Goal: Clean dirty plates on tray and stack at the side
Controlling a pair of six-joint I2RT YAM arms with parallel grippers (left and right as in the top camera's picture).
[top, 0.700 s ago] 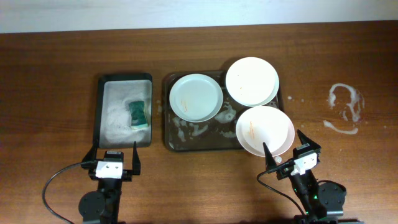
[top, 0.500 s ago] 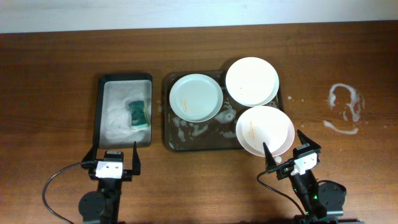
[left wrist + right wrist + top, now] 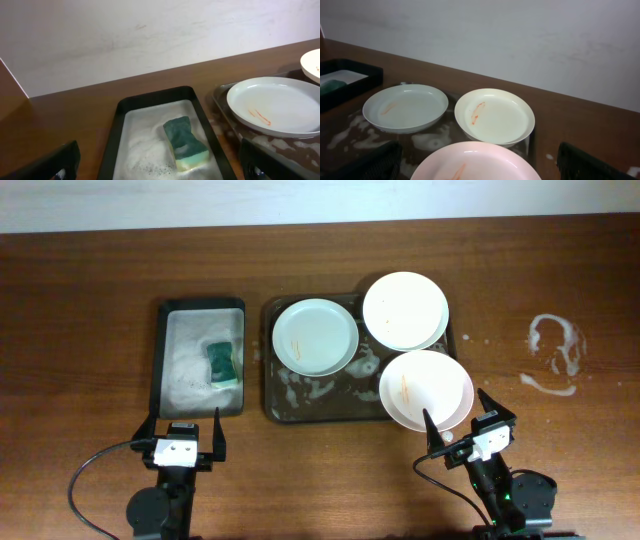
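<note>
Three round pale plates with thin orange streaks sit on the dark brown foam-smeared tray [image 3: 300,405]: a left plate [image 3: 316,336], a back right plate [image 3: 405,310] and a front right plate [image 3: 426,389] that overhangs the tray's front right corner. The right wrist view shows all three: the left plate [image 3: 405,107], the back plate [image 3: 495,116] and the front plate [image 3: 475,162]. My left gripper [image 3: 183,434] is open and empty, near the table's front, in front of the black tray. My right gripper [image 3: 458,425] is open and empty, just in front of the front right plate.
A smaller black tray [image 3: 160,360] with pale foamy inside holds a green sponge [image 3: 222,363], left of the brown tray; both show in the left wrist view [image 3: 112,135], the sponge [image 3: 185,144] lying mid-tray. Foam smears [image 3: 556,352] lie on the table at the right.
</note>
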